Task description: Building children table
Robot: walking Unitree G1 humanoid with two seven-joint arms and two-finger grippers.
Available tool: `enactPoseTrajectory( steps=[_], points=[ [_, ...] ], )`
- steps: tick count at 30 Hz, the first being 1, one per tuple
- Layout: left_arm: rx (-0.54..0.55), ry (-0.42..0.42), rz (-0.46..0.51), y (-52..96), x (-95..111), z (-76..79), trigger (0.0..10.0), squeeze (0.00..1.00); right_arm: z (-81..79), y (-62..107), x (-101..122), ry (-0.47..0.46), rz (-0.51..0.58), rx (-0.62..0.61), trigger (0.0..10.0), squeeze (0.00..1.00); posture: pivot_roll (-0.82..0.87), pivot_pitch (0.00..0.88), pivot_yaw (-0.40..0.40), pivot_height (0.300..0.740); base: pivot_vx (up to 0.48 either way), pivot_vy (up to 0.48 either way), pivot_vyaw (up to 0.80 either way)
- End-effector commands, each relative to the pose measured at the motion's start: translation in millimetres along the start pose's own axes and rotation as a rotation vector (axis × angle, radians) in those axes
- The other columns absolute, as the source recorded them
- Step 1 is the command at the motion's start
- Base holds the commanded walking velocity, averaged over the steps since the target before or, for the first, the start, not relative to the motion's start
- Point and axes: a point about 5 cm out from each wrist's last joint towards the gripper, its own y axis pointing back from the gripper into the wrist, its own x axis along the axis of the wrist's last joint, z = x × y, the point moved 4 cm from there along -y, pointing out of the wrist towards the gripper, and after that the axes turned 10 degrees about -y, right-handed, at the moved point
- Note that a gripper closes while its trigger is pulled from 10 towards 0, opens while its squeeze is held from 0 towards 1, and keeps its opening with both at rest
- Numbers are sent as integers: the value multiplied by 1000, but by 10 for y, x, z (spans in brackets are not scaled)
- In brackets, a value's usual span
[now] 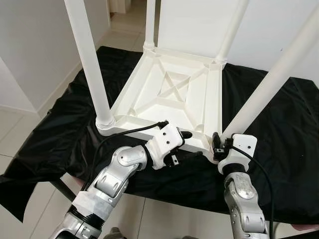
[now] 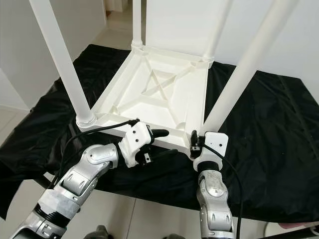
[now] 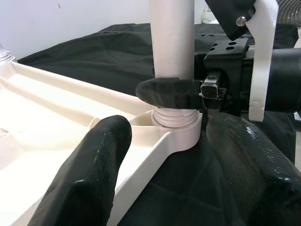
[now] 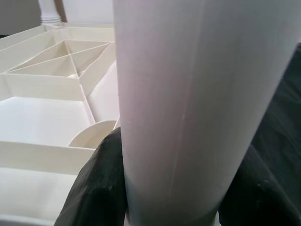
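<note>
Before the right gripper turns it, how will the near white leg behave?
The near white leg looks like smooth rigid plastic, so it may slip between the right gripper fingers. It is long and tilted, so pushing high would probably lever the upturned table top.

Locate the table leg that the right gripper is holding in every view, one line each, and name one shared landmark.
Left eye view: table leg rises from lower centre to upper right.
Right eye view: same leg, right of centre.
Left wrist view: its base, top centre.
Right wrist view: close up, between the fingers.
Shared landmark: white tabletop with ribbed underside.
</note>
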Motion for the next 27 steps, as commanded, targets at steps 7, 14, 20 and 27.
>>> enactPoseTrajectory(
  steps=[7,14,20,27],
  points=[
    [-124,-15,15,-29,20,51,10000,0,-78,74,-82,-10,-14,-22,10000,1000,-4,0,48,740,0,0,0],
    [-132,-22,8,-3,13,32,10000,0,-107,118,-16,-18,23,-32,10000,1000,9,0,54,740,0,0,0],
    [-127,-23,-3,42,-9,25,10000,0,-74,96,112,-29,37,116,10000,0,25,0,38,740,0,0,0],
    [-129,-14,-4,108,-8,75,10000,0,-31,118,134,80,-34,444,10000,0,40,0,17,740,0,0,0]
  ],
)
